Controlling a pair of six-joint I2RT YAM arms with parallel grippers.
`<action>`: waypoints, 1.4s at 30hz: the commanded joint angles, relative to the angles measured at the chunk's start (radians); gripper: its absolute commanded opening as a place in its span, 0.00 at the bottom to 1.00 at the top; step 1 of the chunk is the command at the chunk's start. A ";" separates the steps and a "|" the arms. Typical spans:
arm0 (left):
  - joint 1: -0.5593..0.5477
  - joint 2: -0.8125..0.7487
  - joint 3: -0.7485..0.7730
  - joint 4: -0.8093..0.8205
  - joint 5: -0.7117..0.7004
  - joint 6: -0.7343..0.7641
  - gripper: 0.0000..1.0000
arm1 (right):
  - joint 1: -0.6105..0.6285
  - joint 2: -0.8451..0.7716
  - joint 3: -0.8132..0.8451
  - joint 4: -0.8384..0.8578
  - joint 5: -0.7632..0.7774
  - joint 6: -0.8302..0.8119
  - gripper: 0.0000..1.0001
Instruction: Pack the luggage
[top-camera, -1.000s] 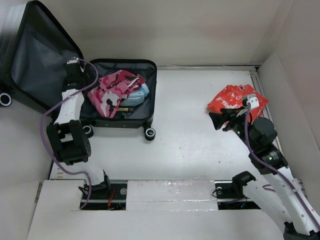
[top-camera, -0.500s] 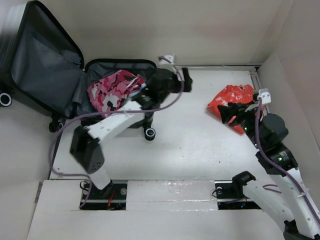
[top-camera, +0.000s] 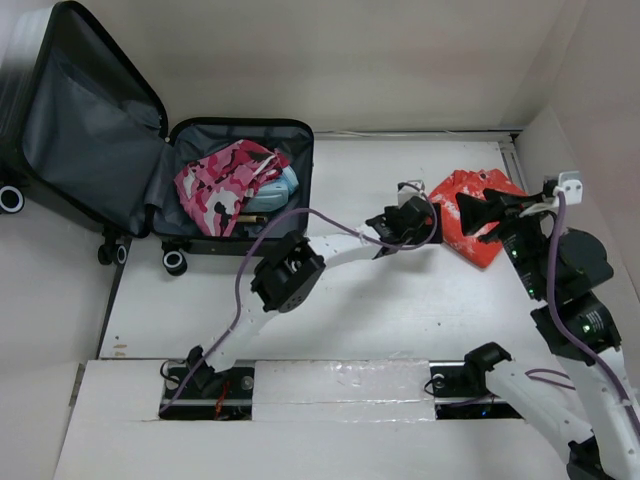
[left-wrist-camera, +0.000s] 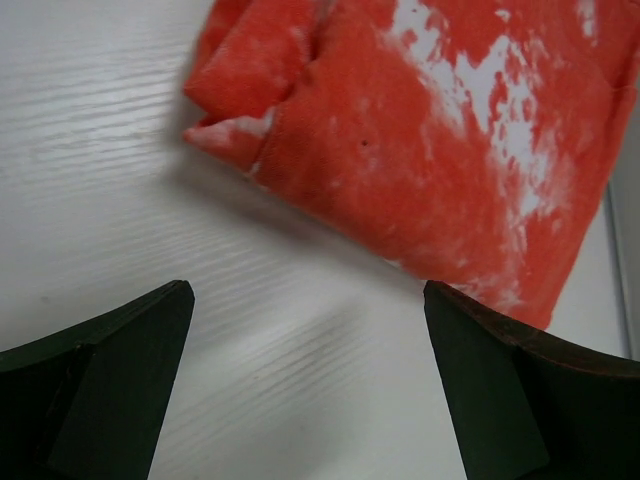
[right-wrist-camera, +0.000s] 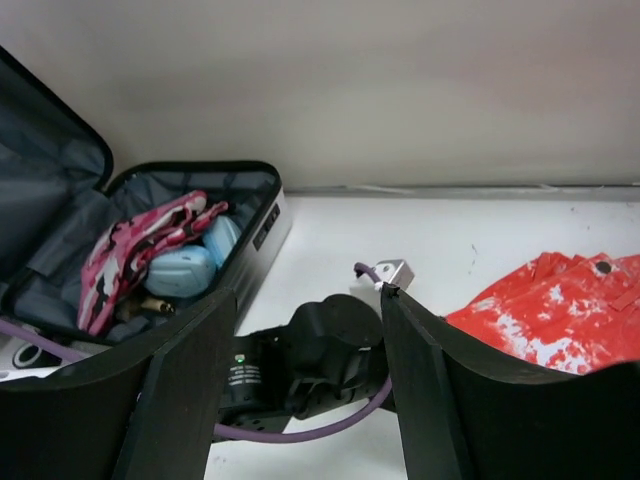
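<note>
The luggage (top-camera: 85, 115) is laid open at the table's (top-camera: 380, 300) far left.
The left hand (left-wrist-camera: 307, 290) and right hand (right-wrist-camera: 308, 293) are held open, empty, by a red-and-white cloth (left-wrist-camera: 430, 130); the stiff shell is judged best gripped at its lid rim.

The left arm (top-camera: 340, 248) stretches from its base at the near left diagonally across to the right, elbow bent midway. The left pincer (left-wrist-camera: 307, 295) points downward with its jaws spread wide and nothing between them. The right arm (top-camera: 575, 265) rises on the right side and bends leftward, and the right pincer (right-wrist-camera: 308, 295) is held parted and empty, high above the left pincer and to its right.
</note>
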 joint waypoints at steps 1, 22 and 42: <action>0.003 0.039 0.113 0.011 0.034 -0.145 0.96 | 0.010 0.015 -0.017 0.017 -0.035 -0.006 0.66; 0.034 0.208 0.149 0.197 0.106 -0.467 0.00 | 0.010 -0.027 -0.048 0.016 -0.129 0.024 0.66; 0.377 -0.237 0.259 -0.230 0.440 0.319 0.00 | 0.010 -0.051 -0.089 0.039 -0.173 0.024 0.66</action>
